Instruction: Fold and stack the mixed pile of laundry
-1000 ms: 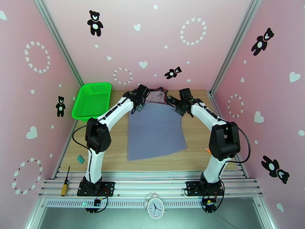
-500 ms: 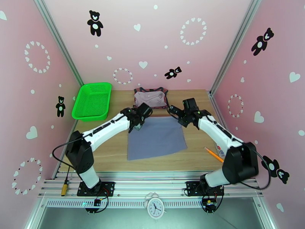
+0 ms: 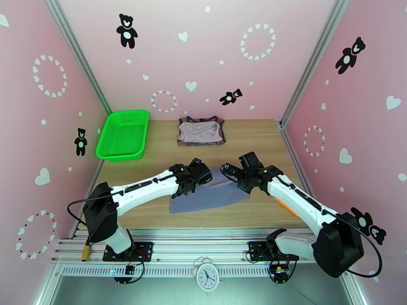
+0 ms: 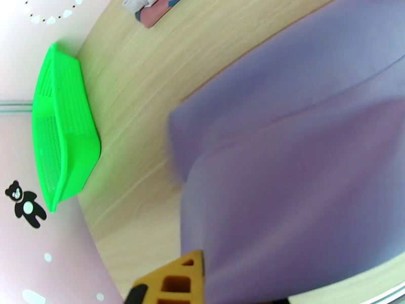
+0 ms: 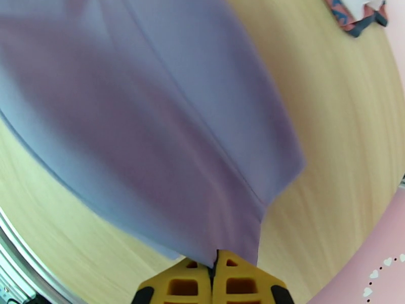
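The grey-lavender shirt (image 3: 213, 195) lies doubled over itself on the near middle of the table. My left gripper (image 3: 200, 177) is shut on its left far corner; a yellow finger (image 4: 174, 282) shows beneath the cloth (image 4: 298, 168). The right gripper (image 3: 233, 175) is shut on the other corner, its yellow fingers (image 5: 235, 286) pinching the fabric (image 5: 152, 117). Both hold the edge just above the lower layer. At the back, a pale mauve-beige piece (image 3: 200, 130) rests folded on the brick-red tank top (image 3: 203, 142).
A green mesh basket (image 3: 124, 134) stands at the back left, also in the left wrist view (image 4: 61, 133). An orange pencil (image 3: 283, 206) lies under my right arm. A screwdriver (image 3: 86, 245) and a small clock (image 3: 207, 275) sit on the near rail.
Both grippers have drawn the shirt's far edge toward the near side, folding it over itself. The folded stack at the back has come fully into view.
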Robot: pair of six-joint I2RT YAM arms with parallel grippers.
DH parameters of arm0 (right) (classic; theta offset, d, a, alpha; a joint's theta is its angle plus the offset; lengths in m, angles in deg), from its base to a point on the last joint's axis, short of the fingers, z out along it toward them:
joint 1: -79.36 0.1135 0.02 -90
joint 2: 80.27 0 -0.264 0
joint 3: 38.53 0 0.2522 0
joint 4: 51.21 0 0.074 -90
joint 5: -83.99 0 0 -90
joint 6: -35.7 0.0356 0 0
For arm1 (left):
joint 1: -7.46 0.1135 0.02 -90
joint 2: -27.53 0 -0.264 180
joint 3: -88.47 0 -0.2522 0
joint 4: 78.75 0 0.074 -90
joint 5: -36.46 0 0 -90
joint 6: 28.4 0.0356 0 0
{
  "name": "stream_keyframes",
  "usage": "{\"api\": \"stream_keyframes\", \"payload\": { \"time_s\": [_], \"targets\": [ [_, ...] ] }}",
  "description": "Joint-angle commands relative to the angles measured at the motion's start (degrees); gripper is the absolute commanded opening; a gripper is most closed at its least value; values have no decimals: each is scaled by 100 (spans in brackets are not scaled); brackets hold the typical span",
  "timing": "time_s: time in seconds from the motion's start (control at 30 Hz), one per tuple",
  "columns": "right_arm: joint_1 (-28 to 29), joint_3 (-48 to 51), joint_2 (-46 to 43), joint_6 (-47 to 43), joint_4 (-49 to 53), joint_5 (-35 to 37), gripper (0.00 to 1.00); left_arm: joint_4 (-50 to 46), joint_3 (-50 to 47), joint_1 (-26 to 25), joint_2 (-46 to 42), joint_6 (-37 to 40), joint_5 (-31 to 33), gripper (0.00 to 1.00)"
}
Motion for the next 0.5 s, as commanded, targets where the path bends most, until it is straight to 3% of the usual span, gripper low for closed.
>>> {"api": "stream_keyframes", "payload": {
  "time_s": [0.0, 0.37, 0.4, 0.47],
  "targets": [
    [128, 86, 79, 145, 380, 201, 0, -358, -177, -216, -97, -477, 284, 0],
    [424, 159, 664, 211, 563, 507, 3, -236, -687, -524, 329, -948, 30, 0],
    [442, 158, 695, 222, 609, 553, 11, -277, -662, -591, 373, -967, -16, 6],
    [463, 176, 716, 245, 691, 623, 25, -351, -609, -758, 445, -993, -46, 29]
  ]
}}
